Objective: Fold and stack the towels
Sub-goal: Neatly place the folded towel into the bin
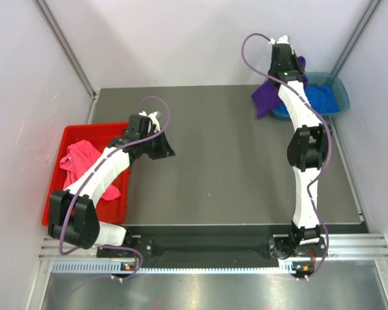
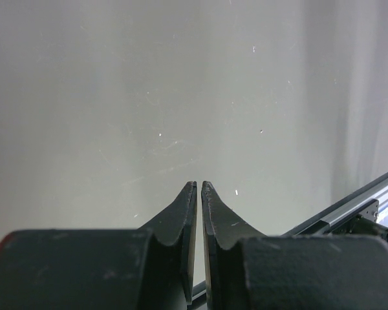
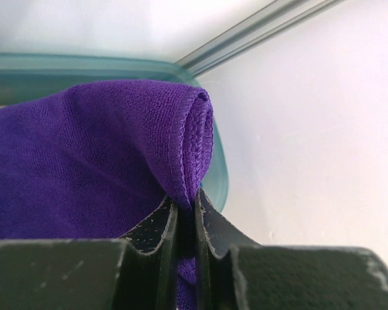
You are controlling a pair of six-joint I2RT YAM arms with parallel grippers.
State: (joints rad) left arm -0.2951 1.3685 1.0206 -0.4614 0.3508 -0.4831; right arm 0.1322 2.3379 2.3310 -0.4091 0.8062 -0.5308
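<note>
The right end effector (image 3: 184, 199) is clamped on the purple towel (image 3: 97, 161). Its fingers are nearly together, with a fold of cloth pinched between them. In the right wrist view the towel's stitched hem rises straight up from the pinch and curls over into a rolled edge. The rest of the cloth spreads away to the left of the fingers.

From above, the towel hangs at the far right corner of the tabletop (image 1: 213, 168), with the right arm crossing over it. Its long axis runs diagonally from a small purple flap on the right of the wrist to a wider lobe lower left. That lobe reaches out over the dark surface.

The teal bin (image 1: 339, 87) stands at the same corner with a blue towel (image 1: 323, 98) inside it. The wrist view shows only the bin's rim, just behind the purple fold, and none of the blue cloth. The top view does not show the pinch, which the wrist hides.

The left end effector (image 2: 198, 186) is closed on nothing, its tips a hair apart, and sits above bare tabletop near the left edge. Only the top view shows the pink towel (image 1: 77, 161), crumpled in the red tray (image 1: 71, 132) beside that edge and under the left arm.
</note>
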